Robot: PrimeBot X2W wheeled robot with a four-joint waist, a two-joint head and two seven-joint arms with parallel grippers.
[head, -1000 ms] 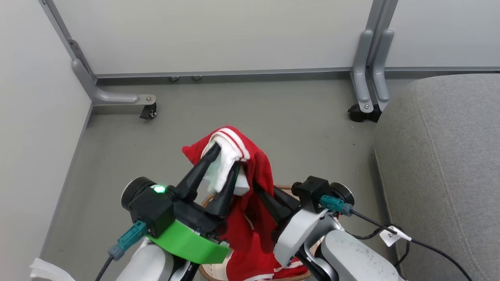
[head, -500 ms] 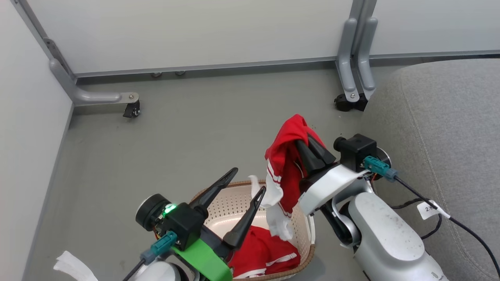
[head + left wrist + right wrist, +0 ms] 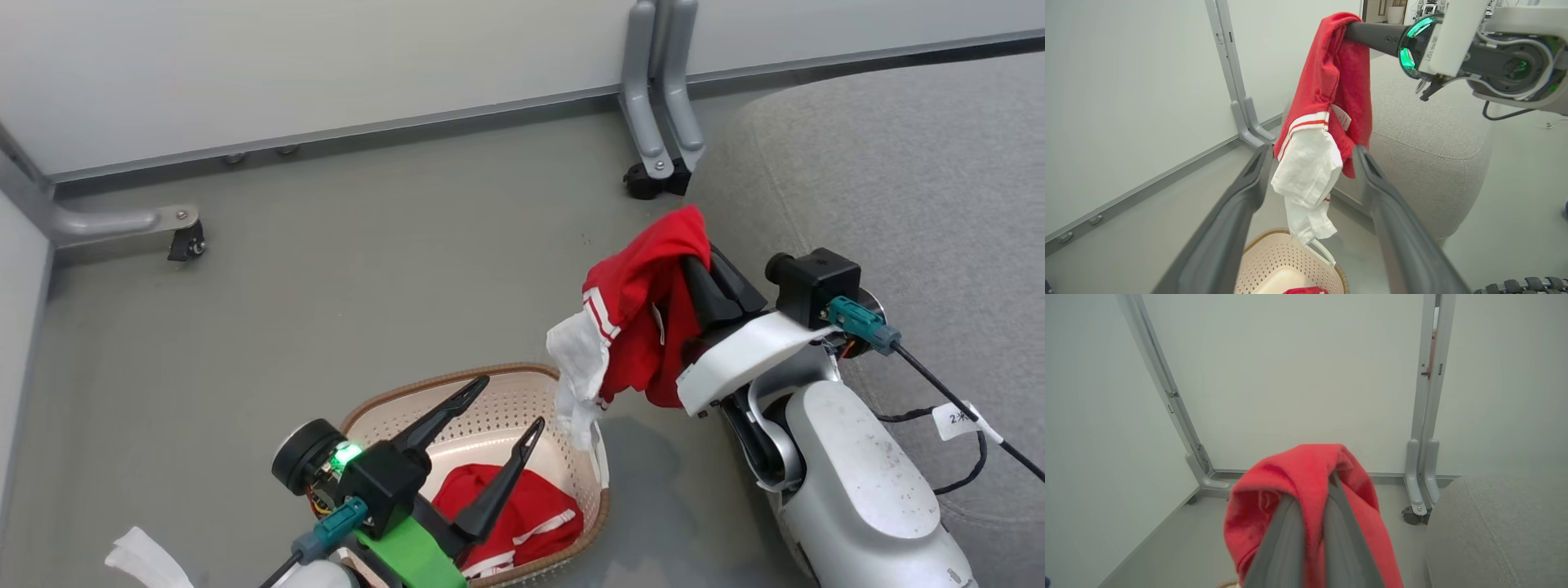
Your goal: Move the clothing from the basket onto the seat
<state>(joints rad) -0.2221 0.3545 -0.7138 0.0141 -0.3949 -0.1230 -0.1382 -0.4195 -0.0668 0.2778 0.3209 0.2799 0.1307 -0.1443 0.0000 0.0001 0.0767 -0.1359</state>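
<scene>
The right gripper (image 3: 700,265) has its two dark fingers pressed close together, pinching a red piece of clothing (image 3: 645,327) up in the air. The cloth hangs down from the fingers, and its white end is near the rim of the basket (image 3: 457,377). In the head view it hangs over the grey floor (image 3: 326,286), at about 2 o'clock from the basket. The big grey seat (image 3: 898,180) is at 3 o'clock from the hanging cloth, just beside it. The left gripper (image 3: 513,402) is spread wide over the basket and holds nothing. A second red piece (image 3: 522,506) lies inside the basket, on its 5 o'clock side.
</scene>
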